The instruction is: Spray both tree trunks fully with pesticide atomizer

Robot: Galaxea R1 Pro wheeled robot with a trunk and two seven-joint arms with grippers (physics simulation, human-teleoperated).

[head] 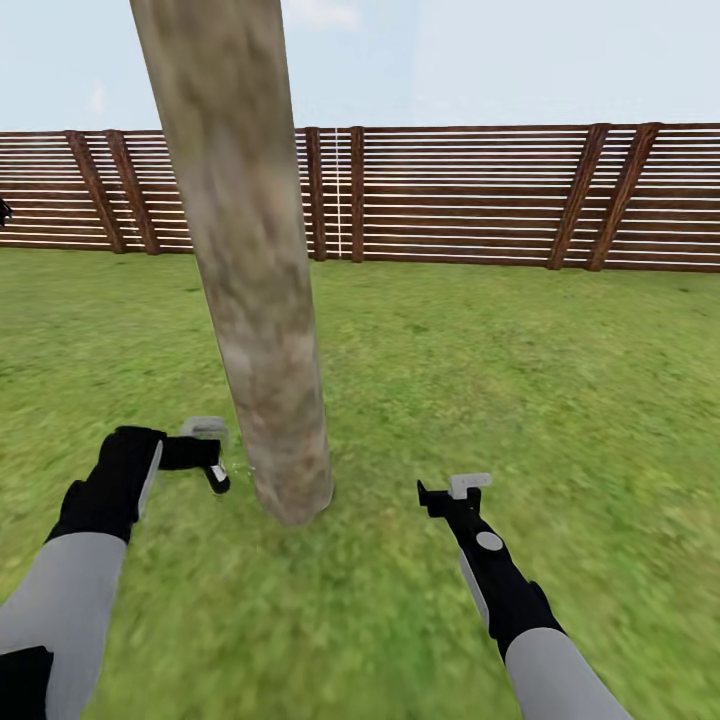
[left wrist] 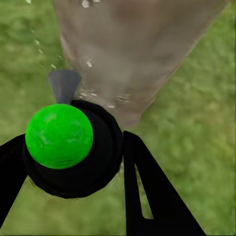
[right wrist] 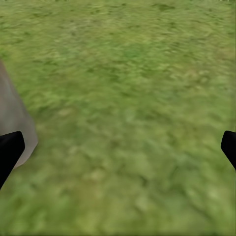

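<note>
My left gripper (head: 205,462) held the pesticide atomizer (head: 207,452) just beside the leaning tree trunk (head: 245,270); my right gripper (head: 450,492) hovered over the lawn (head: 520,380), fence (head: 470,195) beyond.

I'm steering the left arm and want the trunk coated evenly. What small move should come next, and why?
Probably raise the left claw slowly along the tree trunk while spraying. The pesticide atomizer points at the trunk's base, and the white pesticide specks show only low on the bark, so the upper trunk looks untreated.
</note>
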